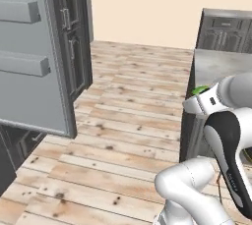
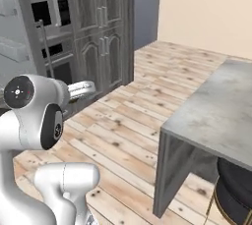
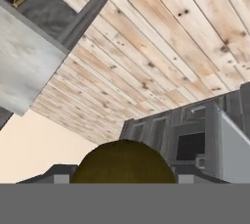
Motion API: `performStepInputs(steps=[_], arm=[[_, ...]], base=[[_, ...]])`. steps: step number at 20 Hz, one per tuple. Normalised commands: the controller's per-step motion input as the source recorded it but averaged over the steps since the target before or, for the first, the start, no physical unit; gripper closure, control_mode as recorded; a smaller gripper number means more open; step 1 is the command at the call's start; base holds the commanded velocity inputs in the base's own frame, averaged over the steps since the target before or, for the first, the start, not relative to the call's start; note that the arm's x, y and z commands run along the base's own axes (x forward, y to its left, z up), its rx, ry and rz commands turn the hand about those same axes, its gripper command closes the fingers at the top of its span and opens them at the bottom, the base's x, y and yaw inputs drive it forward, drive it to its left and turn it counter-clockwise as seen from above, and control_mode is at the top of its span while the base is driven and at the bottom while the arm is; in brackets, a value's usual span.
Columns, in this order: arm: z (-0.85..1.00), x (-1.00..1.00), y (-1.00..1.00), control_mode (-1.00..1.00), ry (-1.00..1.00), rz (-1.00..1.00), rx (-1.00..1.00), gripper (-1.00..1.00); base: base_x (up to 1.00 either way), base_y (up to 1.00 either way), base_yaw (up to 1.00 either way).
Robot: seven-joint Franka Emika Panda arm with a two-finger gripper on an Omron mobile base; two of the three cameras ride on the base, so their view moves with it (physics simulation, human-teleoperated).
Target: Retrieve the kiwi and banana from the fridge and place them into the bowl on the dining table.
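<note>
The kiwi [image 3: 124,162] shows as a dark olive round shape between my two finger tips in the hand view, and as a small green spot [image 1: 201,90] at the end of the hand. My gripper [image 1: 198,96] [image 3: 124,178] is shut on it, in the air beside the near corner of the dining table [image 1: 219,64] [image 2: 221,111]. The fridge's open door [image 1: 29,57], with its grey shelves, stands at the left. The banana and the bowl are out of view.
Wooden floor [image 1: 128,121] lies open between fridge and table. Dark cabinets with a built-in oven [image 2: 47,10] line the left side. A dark stool with gold legs [image 2: 236,184] stands tucked under the table's near end.
</note>
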Motion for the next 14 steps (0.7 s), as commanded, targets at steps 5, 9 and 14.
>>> performStepInputs(steps=[5, 9, 14], arm=[[0.0, 0.0, 0.0, 1.0, 0.0, 0.0, 0.0, 1.0], [0.0, 0.0, 0.0, 1.0, 0.0, 0.0, 0.0, 1.0], [0.0, 0.0, 0.0, 1.0, 0.0, 0.0, 0.0, 1.0]], base=[[0.0, -0.12, -0.39], [0.0, 0.0, -0.34], [0.06, 0.0, -0.33]])
